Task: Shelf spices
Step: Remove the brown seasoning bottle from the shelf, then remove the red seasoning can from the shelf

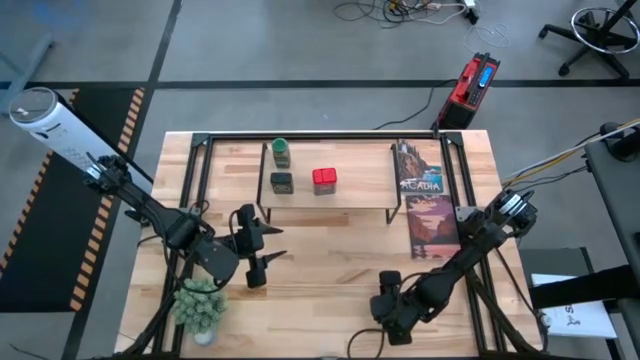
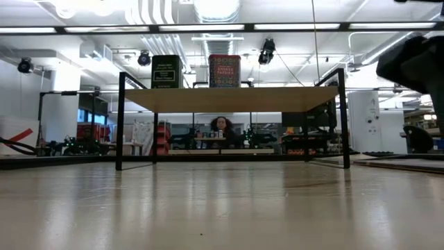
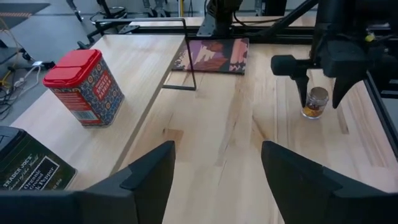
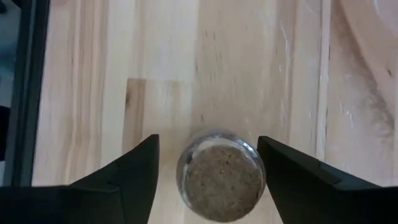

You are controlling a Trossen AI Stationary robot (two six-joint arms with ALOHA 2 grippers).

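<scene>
On the wooden tabletop (image 1: 330, 260), the jar (image 4: 219, 174) stands upright between the right tool's (image 4: 208, 180) spread fingers, apparently untouched. The left tool (image 1: 262, 250) hangs open before the shelf (image 1: 360, 195).

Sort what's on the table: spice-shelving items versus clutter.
Job: green-capped jar, dark tin, red tin, all on the shelf; round tan jar on the table, between the right gripper jaws.
Clutter: potted plant, book.

Dark tin (image 3: 28, 168) cut off by frame edge; round jar (image 4: 221, 180) bottom cropped.
</scene>
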